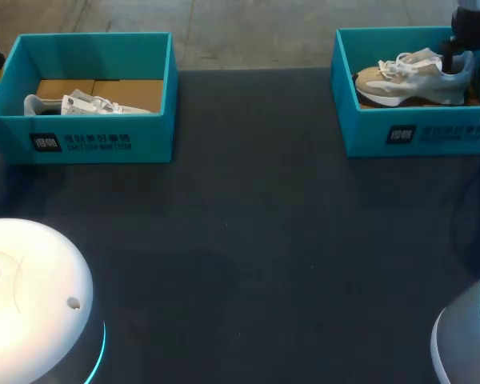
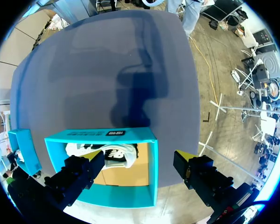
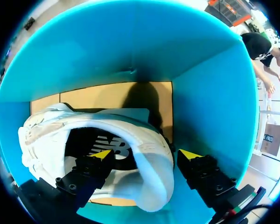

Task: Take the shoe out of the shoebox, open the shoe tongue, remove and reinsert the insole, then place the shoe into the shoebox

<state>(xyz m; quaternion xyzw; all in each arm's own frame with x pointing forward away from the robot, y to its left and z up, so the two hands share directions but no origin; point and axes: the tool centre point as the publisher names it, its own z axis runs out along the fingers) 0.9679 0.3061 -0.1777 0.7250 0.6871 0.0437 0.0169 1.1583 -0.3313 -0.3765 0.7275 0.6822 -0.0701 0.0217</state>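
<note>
A: How do the right fingers [image 1: 454, 58] stand?

B: They are wide apart and astride the heel rim of the shoe [image 1: 408, 80], one tip inside the opening and one outside behind the heel. I see a gap on both sides, so they hold nothing.

A: Is that a good place to take hold?

B: I think so. The heel should be the stiffest part of the upper. The sides and the tongue look soft and would fold. The shoe is probably light, with a foam sole, and the loose laces may catch on the box wall.

A: Which way does it point?

B: It lies sole down in the right box [image 1: 416, 132], with its long axis along the box. The heel is at the fingers and the toe points away from them, toward the left box [image 1: 88, 140].

A: And the left fingers [image 2: 79, 172]?

B: They are open and empty, above the left box, where another shoe [image 1: 88, 104] lies. The worktop [image 1: 248, 240] is between the boxes.
</note>
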